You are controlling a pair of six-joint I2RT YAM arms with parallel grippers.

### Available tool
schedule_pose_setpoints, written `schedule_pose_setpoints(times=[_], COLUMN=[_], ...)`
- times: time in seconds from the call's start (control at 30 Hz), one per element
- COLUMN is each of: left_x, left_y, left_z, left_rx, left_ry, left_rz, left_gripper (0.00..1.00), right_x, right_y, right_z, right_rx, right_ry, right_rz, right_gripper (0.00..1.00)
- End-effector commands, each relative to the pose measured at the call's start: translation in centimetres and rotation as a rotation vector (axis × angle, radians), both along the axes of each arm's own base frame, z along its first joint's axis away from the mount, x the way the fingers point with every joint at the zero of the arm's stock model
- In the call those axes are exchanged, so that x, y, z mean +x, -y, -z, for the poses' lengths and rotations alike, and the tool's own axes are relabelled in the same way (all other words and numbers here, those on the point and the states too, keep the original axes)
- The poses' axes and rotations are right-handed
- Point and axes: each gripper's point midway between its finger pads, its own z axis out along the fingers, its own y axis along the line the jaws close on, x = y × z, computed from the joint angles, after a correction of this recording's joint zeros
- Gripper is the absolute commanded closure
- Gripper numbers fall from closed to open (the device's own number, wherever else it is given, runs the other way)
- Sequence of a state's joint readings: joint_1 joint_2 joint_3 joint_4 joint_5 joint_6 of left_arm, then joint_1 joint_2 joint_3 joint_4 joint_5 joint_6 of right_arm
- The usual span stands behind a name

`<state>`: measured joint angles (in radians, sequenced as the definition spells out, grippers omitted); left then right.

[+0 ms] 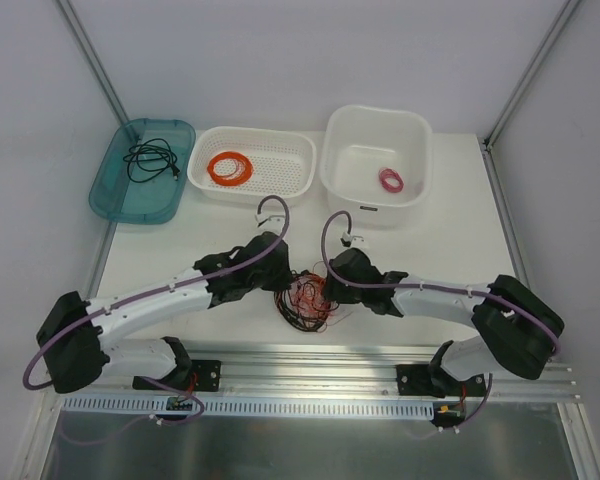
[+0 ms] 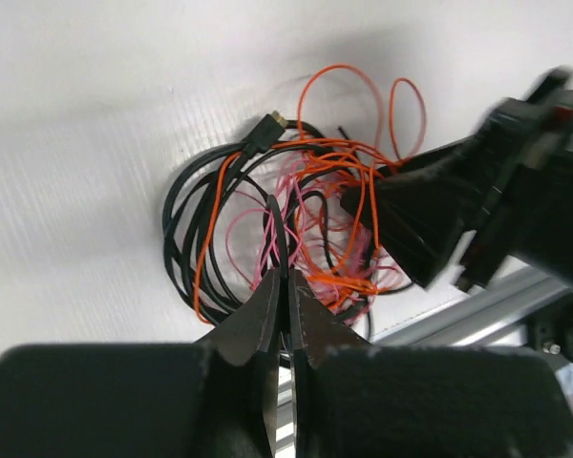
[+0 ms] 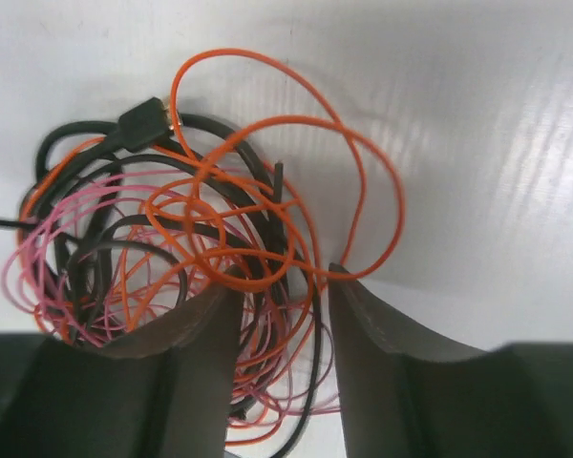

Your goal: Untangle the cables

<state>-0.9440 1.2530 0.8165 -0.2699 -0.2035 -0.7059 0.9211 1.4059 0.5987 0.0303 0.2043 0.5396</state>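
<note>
Back row, left to right: teal tray [image 1: 115, 190] holding a loose black cord [image 1: 150, 160]; white perforated basket [image 1: 285, 185] with a neat orange coil [image 1: 229, 168]; white tub [image 1: 352, 130] with a small pink coil [image 1: 391, 180]. Front row on the white table [image 1: 450, 240], left to right: the left gripper [image 2: 285, 275] is raised at the left edge of the cables [image 1: 305, 297], fingers pressed together with no visible gap. In the left wrist view a thin dark strand runs straight into the seam between the tips and looks pinched there. The cables lie near the table's front edge, between the two grippers: black, orange and pink strands in overlapping loops, with a black plug [image 3: 143, 120] at the upper side of the heap. The right gripper [image 3: 282, 305] is at the tangle's right edge, fingers parted. Orange and black strands pass through the gap, not clamped. One orange loop touches its right fingertip [image 3: 349, 286].
</note>
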Motion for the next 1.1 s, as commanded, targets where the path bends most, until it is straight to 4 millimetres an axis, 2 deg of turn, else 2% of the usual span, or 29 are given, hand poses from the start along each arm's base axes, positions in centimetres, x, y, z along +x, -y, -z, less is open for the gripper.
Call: schedule_pose_setpoints(times=[0.0, 0.07, 0.13, 0.17, 0.2, 0.23, 0.27, 0.3, 0.33, 0.37, 0.4, 0.43, 0.5, 0.53, 0.6, 0.7, 0.8, 0.83, 0.9, 0.97, 1.0, 1.03, 1.07], left_x=[1.3, 1.5, 1.7, 1.7, 1.9, 2.1, 2.2, 2.3, 2.5, 2.6, 2.8, 2.9, 3.4, 3.5, 4.1, 4.3, 4.3, 4.3, 4.2, 4.2, 4.2, 4.1, 3.9], left_y=[0.1, -0.8, -1.6, -2.6, -2.9, -3.5, -4.6, -5.3, -5.9, -6.9, -8.3, -9.2, -11.7, -12.9, -15.6, -18.5, -20.2, -20.4, -19.8, -18.4, -17.9, -17.2, -16.0], left_z=[-6.5, -9.3, -11.1, -11.9, -13.7, -14.6, -16.2, -17.0, -17.8, -19.4, -19.7, -20.1, -21.5, -21.6, -22.4, -23.4, -25.1, -25.6, -26.9, -27.3, -27.1, -26.8, -25.7], left_rx=[-0.099, -0.123, -0.122, -0.1, -0.107, -0.097, -0.078, -0.067, -0.058, -0.058, -0.018, 0.0, 0.02, 0.039, 0.057, 0.098, 0.124, 0.121, 0.081, 0.028, 0.015, -0.005, -0.035], left_ry=[0.161, 0.223, 0.259, 0.28, 0.313, 0.332, 0.365, 0.383, 0.402, 0.436, 0.453, 0.464, 0.495, 0.49, 0.506, 0.525, 0.553, 0.558, 0.569, 0.554, 0.542, 0.527, 0.485], left_rz=[-0.011, -0.027, -0.044, -0.064, -0.068, -0.079, -0.1, -0.113, -0.131, -0.152, -0.188, -0.206, -0.274, -0.297, -0.37, -0.432, -0.474, -0.481, -0.457, -0.409, -0.387, -0.36, -0.316], left_gripper=[1.0, 1.0, 1.0, 1.0, 1.0, 1.0, 1.0, 1.0, 1.0, 1.0, 1.0, 1.0, 1.0, 1.0, 1.0, 1.0, 1.0, 1.0, 1.0, 1.0, 1.0, 1.0, 1.0], right_x=[0.8, 0.8, 1.0, 0.9, 1.0, 0.9, 0.9, 0.8, 0.8, 0.8, 0.6, 0.7, 0.8, 0.7, 1.0, 1.1, 0.9, 0.5, 0.7, 0.7, 0.4, 0.3, 0.3], right_y=[-1.6, -1.2, -0.6, 0.1, 0.5, 1.8, 2.6, 3.3, 4.4, 5.2, 6.1, 7.6, 9.3, 11.0, 12.9, 15.6, 17.2, 18.0, 18.2, 17.9, 17.4, 17.0, 16.8], right_z=[-0.2, 0.2, 0.1, 0.4, 0.0, 0.3, 0.4, 0.4, 0.0, -0.1, -0.1, -0.8, -1.5, -2.3, -3.4, -5.8, -7.9, -8.1, -9.3, -10.0, -9.8, -9.8, -10.1], right_rx=[0.067, 0.058, 0.05, 0.026, 0.028, -0.009, -0.023, -0.033, -0.037, -0.043, -0.057, -0.07, -0.089, -0.108, -0.123, -0.164, -0.177, -0.191, -0.187, -0.18, -0.173, -0.171, -0.165], right_ry=[-0.024, -0.039, -0.04, -0.05, -0.042, -0.062, -0.067, -0.071, -0.078, -0.079, -0.082, -0.071, -0.058, -0.047, -0.031, 0.014, 0.037, 0.022, 0.042, 0.042, 0.017, 0.002, -0.006], right_rz=[0.019, 0.024, 0.042, 0.053, 0.06, 0.089, 0.107, 0.12, 0.152, 0.168, 0.182, 0.219, 0.252, 0.281, 0.326, 0.363, 0.369, 0.385, 0.376, 0.356, 0.321, 0.3, 0.293], right_gripper=[0.59, 0.72, 0.88, 0.92, 0.98, 0.99, 0.99, 0.99, 0.99, 0.99, 0.99, 0.99, 0.99, 0.99, 0.99, 0.99, 0.98, 0.97, 0.94, 0.9, 0.76, 0.68, 0.61])
